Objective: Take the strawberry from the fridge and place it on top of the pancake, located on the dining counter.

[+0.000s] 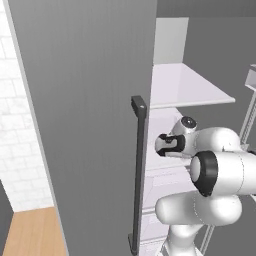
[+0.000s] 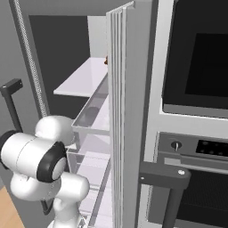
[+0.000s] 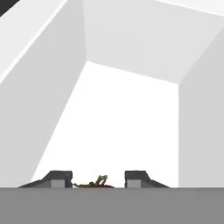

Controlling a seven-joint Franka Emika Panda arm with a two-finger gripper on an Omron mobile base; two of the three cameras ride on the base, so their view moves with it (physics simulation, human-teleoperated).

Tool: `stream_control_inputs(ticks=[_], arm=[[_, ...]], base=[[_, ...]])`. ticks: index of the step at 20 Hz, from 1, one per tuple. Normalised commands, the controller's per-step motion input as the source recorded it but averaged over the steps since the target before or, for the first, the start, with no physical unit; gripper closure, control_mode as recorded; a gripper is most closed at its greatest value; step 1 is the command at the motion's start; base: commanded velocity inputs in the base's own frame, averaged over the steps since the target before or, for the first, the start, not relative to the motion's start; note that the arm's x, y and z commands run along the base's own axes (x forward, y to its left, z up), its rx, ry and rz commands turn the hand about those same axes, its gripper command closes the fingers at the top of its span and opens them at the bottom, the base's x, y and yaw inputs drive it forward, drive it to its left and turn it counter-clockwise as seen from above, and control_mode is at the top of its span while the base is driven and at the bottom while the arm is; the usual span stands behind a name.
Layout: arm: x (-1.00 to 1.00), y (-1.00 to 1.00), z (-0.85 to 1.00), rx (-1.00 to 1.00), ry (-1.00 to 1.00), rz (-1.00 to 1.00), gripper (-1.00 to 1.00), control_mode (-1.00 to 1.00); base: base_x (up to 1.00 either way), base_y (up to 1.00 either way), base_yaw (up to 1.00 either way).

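Hand view: our gripper [image 3: 98, 179] sits w/ fingers spread apart on either side of the strawberry [image 3: 94, 183], which lies on a white fridge shelf [image 3: 122, 131], its leafy top just showing between the tips. Left base view: the arm [image 1: 215, 170] reaches past the fridge [image 1: 85, 115] door's dark handle [image 1: 138, 170] into the shelves.

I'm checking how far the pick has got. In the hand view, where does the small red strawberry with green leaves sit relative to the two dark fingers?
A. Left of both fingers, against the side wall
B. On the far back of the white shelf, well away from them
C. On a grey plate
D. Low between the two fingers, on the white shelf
D: the small red strawberry with green leaves lies low between the two dark fingers on the white fridge shelf, fingers spread either side.
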Motion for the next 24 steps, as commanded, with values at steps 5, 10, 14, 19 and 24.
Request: stream_control_inputs(ticks=[5, 10, 14, 19, 24], arm=[[-0.40, 0.01, 0.35, 0.01, 0.00, 0.00, 1.00, -1.00], [-0.52, 0.01, 0.69, 0.00, 0.00, 0.00, 1.00, -1.00], [-0.64, 0.00, 0.56, 0.00, 0.00, 0.00, 1.00, -1.00], [-0.76, 0.00, 0.45, 0.00, 0.00, 0.00, 1.00, -1.00], [-0.79, 0.00, 0.55, 0.00, 0.00, 0.00, 1.00, -1.00]], base=[[0.00, 0.00, 0.00], [0.00, 0.00, 0.00], [0.00, 0.00, 0.00], [0.00, 0.00, 0.00], [0.00, 0.00, 0.00]])
